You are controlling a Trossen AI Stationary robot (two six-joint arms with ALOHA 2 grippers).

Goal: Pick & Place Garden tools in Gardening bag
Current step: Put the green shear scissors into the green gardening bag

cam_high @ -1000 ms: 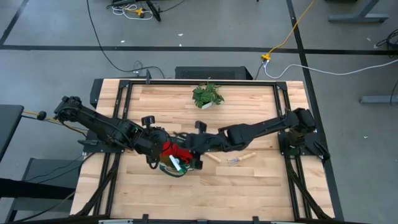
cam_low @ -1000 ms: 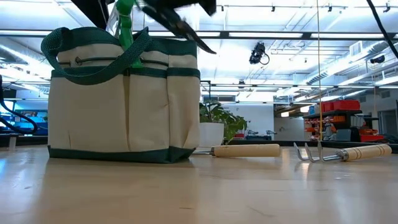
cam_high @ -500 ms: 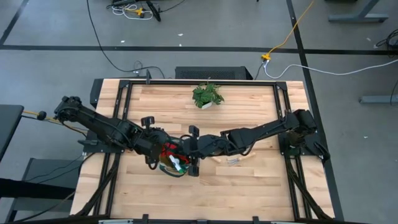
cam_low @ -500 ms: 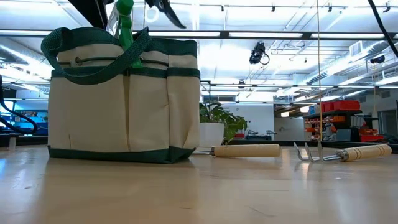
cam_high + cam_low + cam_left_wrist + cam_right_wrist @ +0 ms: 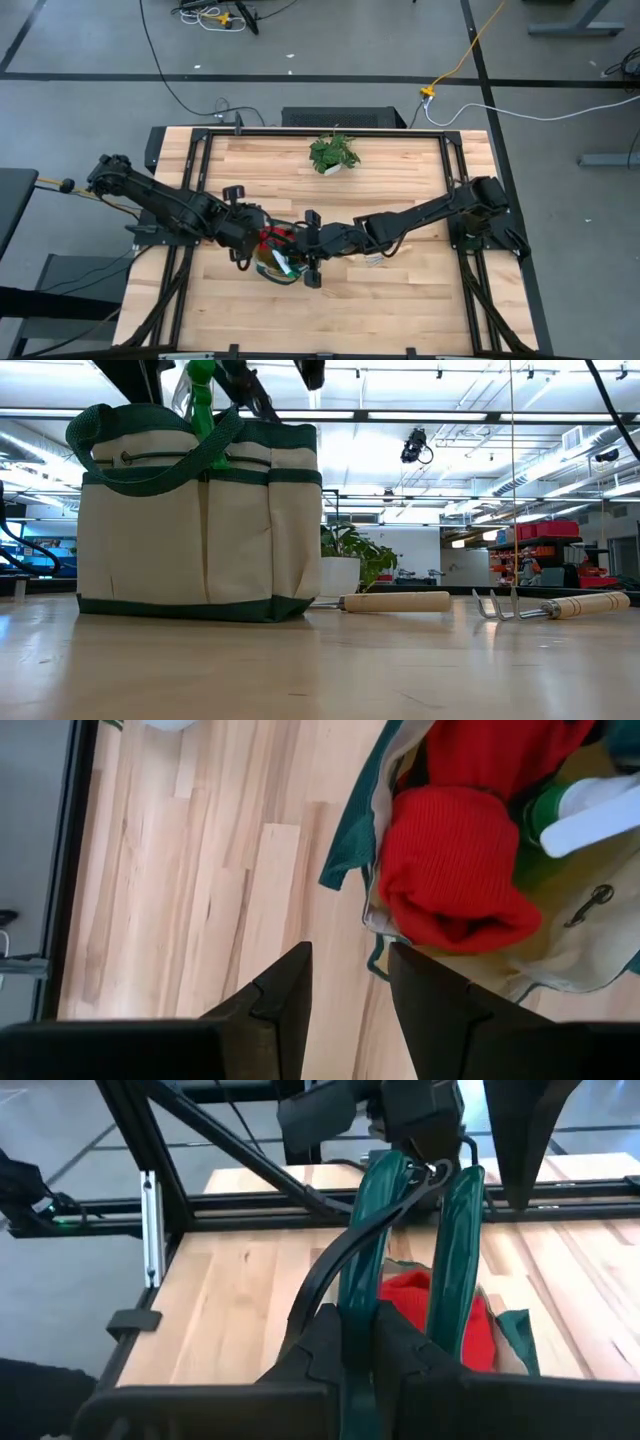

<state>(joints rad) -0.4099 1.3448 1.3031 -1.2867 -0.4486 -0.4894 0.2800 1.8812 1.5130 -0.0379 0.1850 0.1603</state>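
The cream gardening bag (image 5: 200,520) with dark green trim stands on the table; it also shows in the high view (image 5: 272,268). Red gloves (image 5: 450,870) and a green-and-white spray bottle (image 5: 200,390) sit in it. My right gripper (image 5: 365,1330) is over the bag's mouth (image 5: 303,250), shut on pruners with dark green handles (image 5: 450,1250); their dark end (image 5: 245,390) points down at the bag. My left gripper (image 5: 350,980) is open above the bag's rim (image 5: 350,850), at the bag's left side (image 5: 248,240). A wooden-handled tool (image 5: 395,601) and a small rake (image 5: 555,605) lie on the table. My right gripper pinches a thin part of the pruners (image 5: 357,1295) between its two fingers; the green handles run past the fingers. The fingers come slanting down from the table's right, along the handles. The pruners are lifted clear, above the bag's open top.
A leafy plant in a white pot (image 5: 333,153) stands at the table's far side, and shows behind the bag in the low view (image 5: 350,560). The two wooden-handled tools lie right of the bag, partly under my right arm (image 5: 400,225). Bare wood lies along the near edge (image 5: 330,320).
My right gripper has carried the pruners a little toward the table's near edge, over the bag's open top. The pruners have tipped from a slant to pointing steeply down at the bag.
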